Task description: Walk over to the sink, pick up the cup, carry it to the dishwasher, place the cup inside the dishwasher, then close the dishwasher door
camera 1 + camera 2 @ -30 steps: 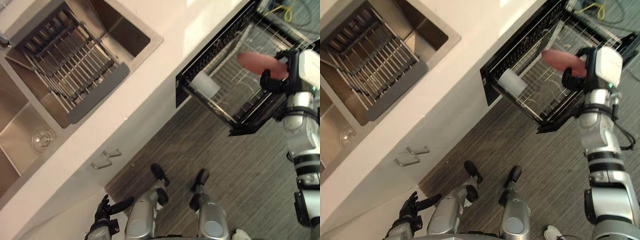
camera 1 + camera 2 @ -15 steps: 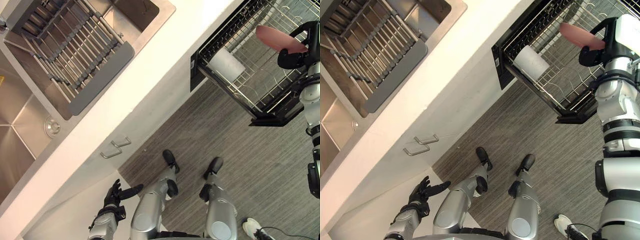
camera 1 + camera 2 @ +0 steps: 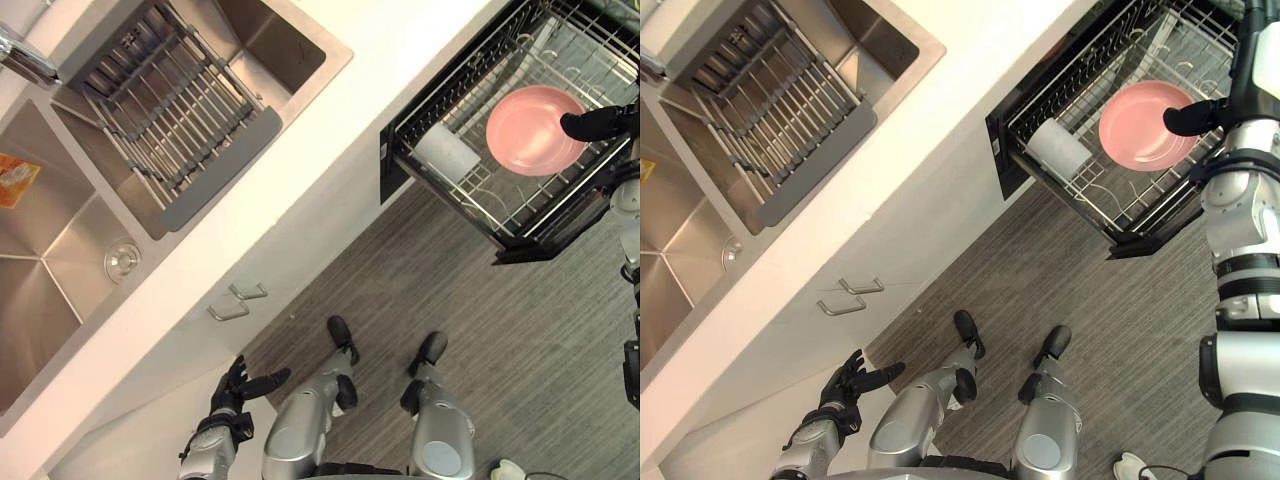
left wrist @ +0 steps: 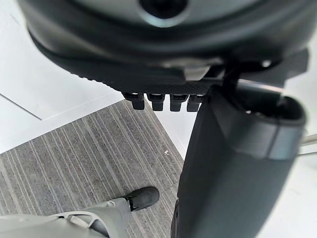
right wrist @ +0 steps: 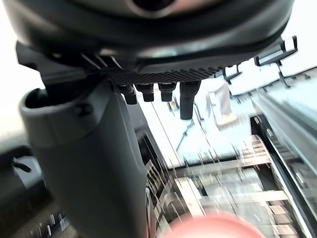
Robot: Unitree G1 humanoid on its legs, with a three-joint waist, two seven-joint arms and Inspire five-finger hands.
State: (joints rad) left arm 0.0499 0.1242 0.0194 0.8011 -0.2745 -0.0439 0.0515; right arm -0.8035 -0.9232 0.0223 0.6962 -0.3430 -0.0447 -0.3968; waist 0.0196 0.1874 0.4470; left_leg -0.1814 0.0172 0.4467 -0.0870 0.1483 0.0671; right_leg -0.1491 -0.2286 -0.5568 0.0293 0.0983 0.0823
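While the pink dish (image 3: 527,130) lay flat in the pulled-out dishwasher rack (image 3: 545,200), just beside 1 white cup (image 3: 447,152), the right hand (image 3: 597,123) rested at its rim, fingers relaxed, clamped on nothing. The left hand (image 3: 240,385) hung loose-fingered. A careless withdrawal could snag that rim and tip the dish.

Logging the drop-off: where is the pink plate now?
In the left eye view, the pink plate lies in the dishwasher rack on the robot's right, beside a white cup, with the right robot hand at its rim.
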